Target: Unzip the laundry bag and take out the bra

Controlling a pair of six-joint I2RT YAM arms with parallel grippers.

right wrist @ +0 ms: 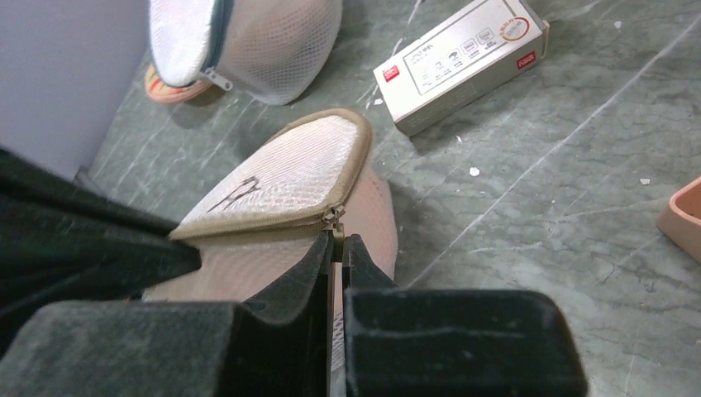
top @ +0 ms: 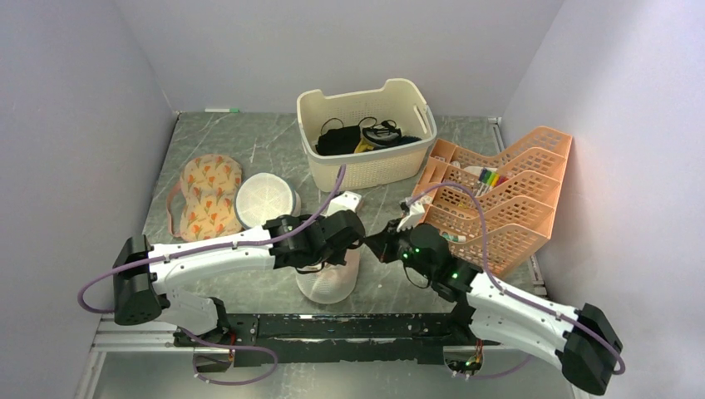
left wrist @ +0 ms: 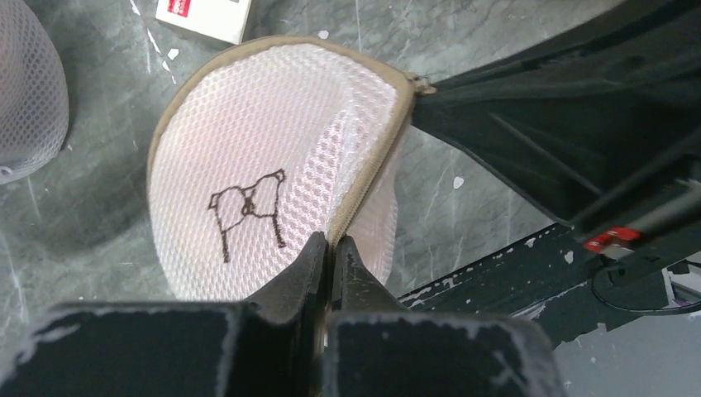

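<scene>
While the top camera shows only the lower wall of the laundry bag (top: 328, 285) beneath the two arms, the wrist cameras give its upper face. From above, the bag stands on the counter (top: 249, 141) near the front edge, between the arm bases. The left claw (top: 359, 233) and right claw (top: 374, 241) meet tip to tip just over it, and whether either grips anything cannot be read there.

The left wrist view settles its own side. The left claw is pinched tight on the beige zip band (left wrist: 368, 174) at the near rim of the bag, and the right claw's dark body enters from the right, its tip at the far end of that band.

The right wrist view adds what the other lacks. The right claw is closed on the small metal zip pull (right wrist: 333, 217), which sits at the bag's rim directly ahead of the fingertips. This view also takes in a white carton (right wrist: 463, 58) lying on the counter beyond the bag and a plain white mesh bag (right wrist: 248, 41) farther back.

The laundry bag is a round drum of white mesh edged in beige, its flat face carrying a small dark glasses-like mark (left wrist: 248, 207). A pale pink tint shows through the mesh, but its shape is unclear. How far the zip is undone cannot be told.
</scene>
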